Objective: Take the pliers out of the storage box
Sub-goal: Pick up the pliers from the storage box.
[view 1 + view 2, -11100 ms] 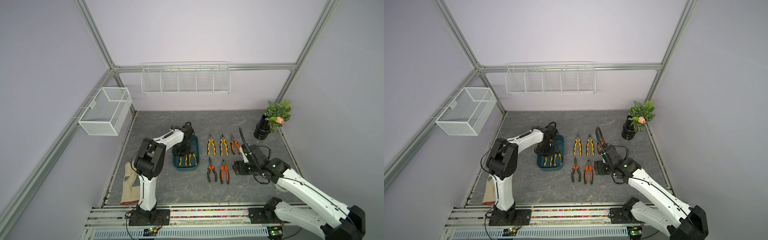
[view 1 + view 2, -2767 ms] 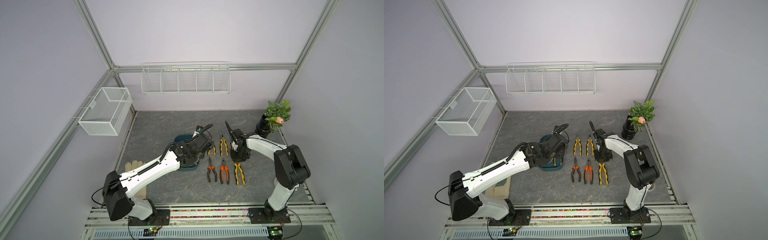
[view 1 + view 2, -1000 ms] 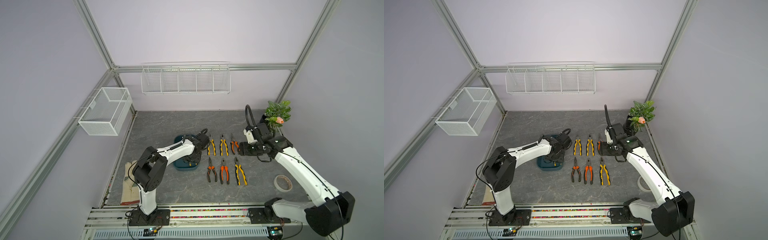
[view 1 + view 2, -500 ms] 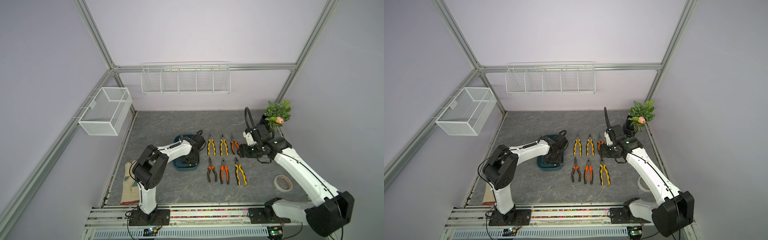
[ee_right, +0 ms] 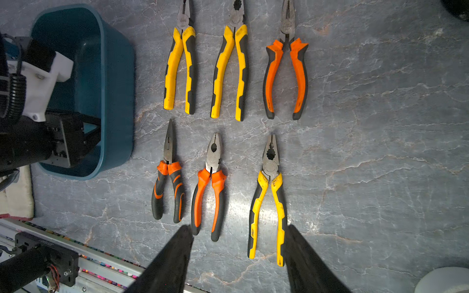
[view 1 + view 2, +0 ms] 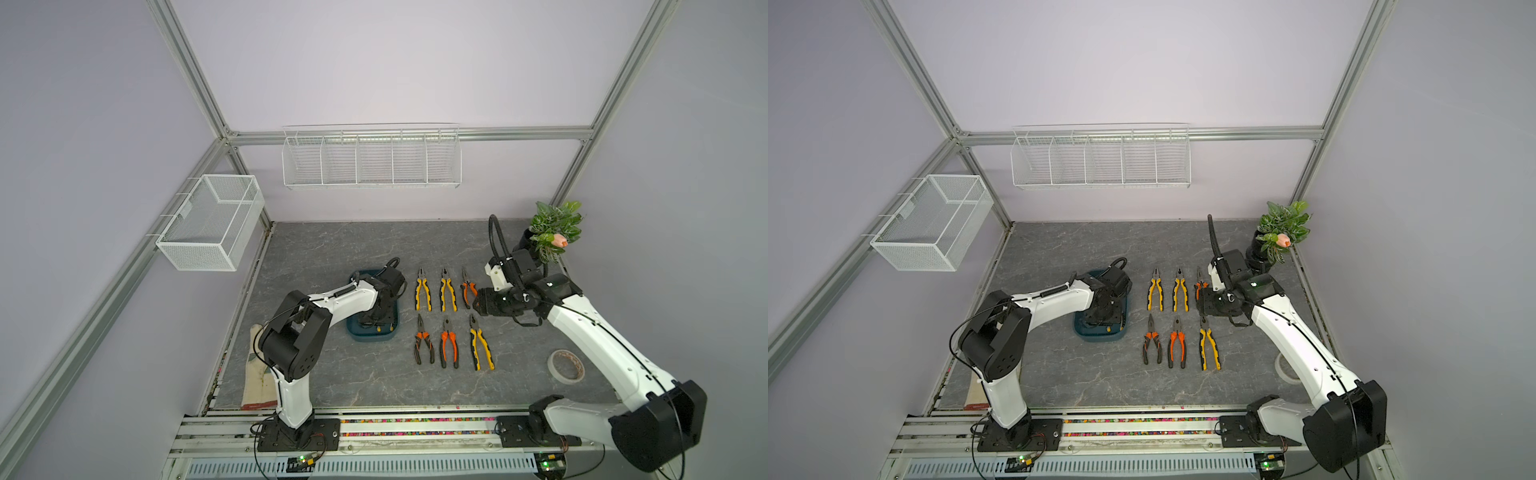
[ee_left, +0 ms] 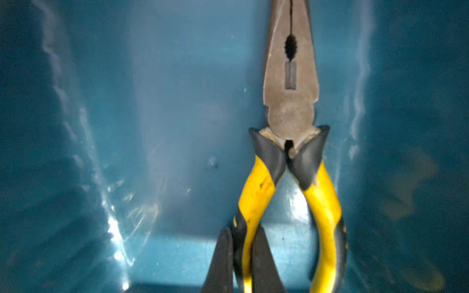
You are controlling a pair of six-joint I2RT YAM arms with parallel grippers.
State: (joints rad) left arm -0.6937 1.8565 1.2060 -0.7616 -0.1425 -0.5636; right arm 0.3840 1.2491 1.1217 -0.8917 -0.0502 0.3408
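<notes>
Nearby, six pliers (image 5: 214,157) lie in rows beside the storage box (image 5: 116,101).

No legible text anywhere. Only candidate is a small stamped mark (image 5: 184,20) on the metal head of the yellow-handled pliers (image 5: 189,58). They lie just beside the storage box (image 5: 116,101), in the row toward the back edge of the table (image 5: 380,126). The mark shows in the right wrist view, too blurred to read. Top views too small for lettering.
</notes>
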